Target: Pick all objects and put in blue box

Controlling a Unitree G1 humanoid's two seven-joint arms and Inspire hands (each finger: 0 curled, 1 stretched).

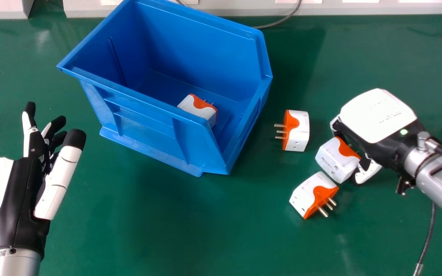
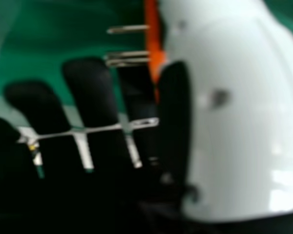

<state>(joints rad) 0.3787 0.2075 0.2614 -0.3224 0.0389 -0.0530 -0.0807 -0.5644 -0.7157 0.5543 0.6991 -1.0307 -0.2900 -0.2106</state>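
Large and close in the right hand view sits a plug adapter (image 2: 244, 122), apparently the one beside your right hand (image 1: 376, 115) in the head view. You seem to be at the picking step, but I cannot tell whether that hand has a grip yet. Your left hand (image 1: 17, 191) stands idle at the head view's left, fingers relaxed and thumb apart.

Next, you want a sure hold on that piece, then a lift high enough to clear the rim of the blue box (image 1: 148, 122). Go straight up first: a sideways drag could nudge the nearest neighbor, the lower adapter (image 1: 309, 191), whose prongs point away from the box. You would then return for it and for the side adapter (image 1: 299, 130), its prongs facing the box. One boxed adapter (image 1: 198, 107) already rests on the bottom, so the job looks early.

You are handling hard, glossy white shells, chunky and round-shouldered, with wavy orange panels and slim metal prongs; expect the smooth faces to slip. The box is molded plastic with slanting walls, shallow ribs and a flared lip. Under everything, the green tabletop (image 1: 129, 230) is smooth, with a soft sheen.
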